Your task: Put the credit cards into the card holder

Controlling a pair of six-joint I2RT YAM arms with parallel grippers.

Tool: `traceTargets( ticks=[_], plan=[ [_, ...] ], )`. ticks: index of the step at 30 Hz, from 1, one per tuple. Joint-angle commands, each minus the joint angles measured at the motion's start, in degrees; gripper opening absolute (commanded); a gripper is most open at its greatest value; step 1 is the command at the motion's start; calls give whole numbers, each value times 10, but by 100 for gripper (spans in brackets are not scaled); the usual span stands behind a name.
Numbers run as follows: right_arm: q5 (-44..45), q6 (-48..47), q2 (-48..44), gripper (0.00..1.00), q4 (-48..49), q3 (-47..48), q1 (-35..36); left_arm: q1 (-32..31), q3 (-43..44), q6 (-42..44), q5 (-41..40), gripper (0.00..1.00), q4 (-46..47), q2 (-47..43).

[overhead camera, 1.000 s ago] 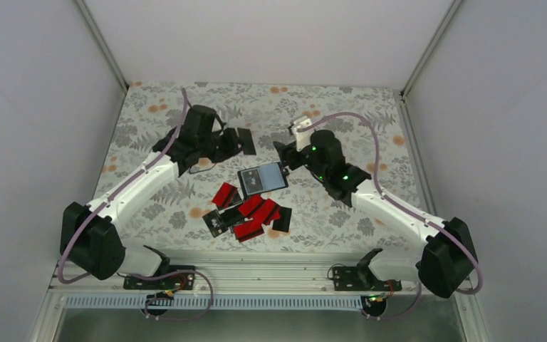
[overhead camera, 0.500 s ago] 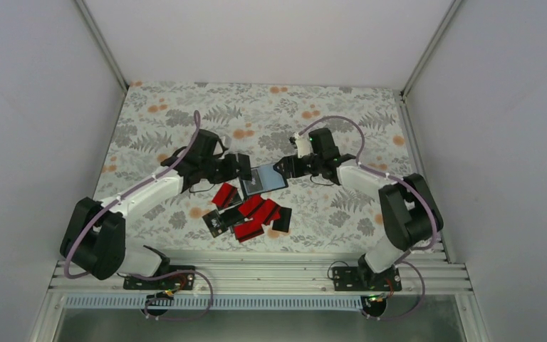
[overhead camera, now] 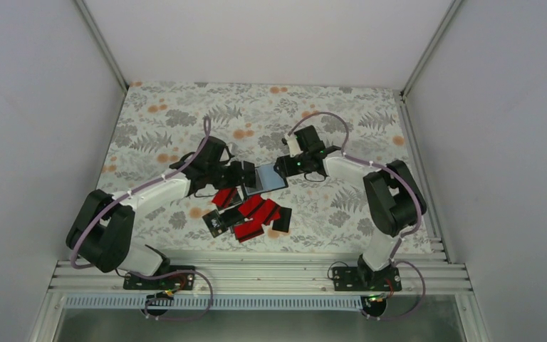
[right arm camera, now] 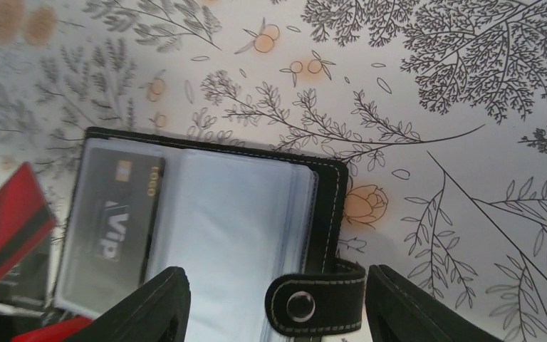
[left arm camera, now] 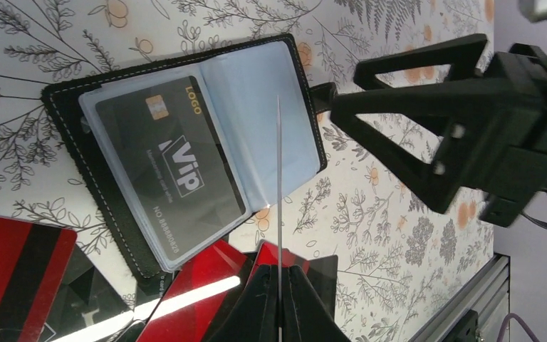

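The card holder point(overhead camera: 269, 178) lies open on the floral table, its light blue-grey sleeves facing up, with a black VIP card point(left arm camera: 167, 164) inside the left sleeve. My left gripper point(left arm camera: 279, 267) is shut on a credit card point(left arm camera: 279, 178), seen edge-on as a thin line over the holder's sleeves. The card's colour cannot be told. My right gripper point(right arm camera: 278, 279) is open, one jaw on either side of the holder's snap strap point(right arm camera: 317, 303) at its right edge. More credit cards point(overhead camera: 251, 214), red and black, lie in a loose pile just in front of the holder.
The right gripper's black fingers point(left arm camera: 427, 114) show in the left wrist view, close to the holder's far side. White walls enclose the table on three sides. An aluminium rail point(overhead camera: 256, 274) runs along the near edge.
Both grippers have come down and in toward the holder. The left one brought its card over the sleeves, and the right one reached the strap edge with its jaws somewhat narrower.
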Motion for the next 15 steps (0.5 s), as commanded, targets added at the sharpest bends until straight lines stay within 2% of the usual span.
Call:
traceTargets(
  ticks=[1,9,15],
  plan=[
    [70,-22,33,63,-48,46,25,-9,-3,6,-4,3,13,2],
    [159,-32,78,61,-92,88,56,-15,-12,4,-17,2,9,-6],
    [186,-34,71,46,-106,91,56,-18,-14,4,-24,2,7,-7]
  ],
)
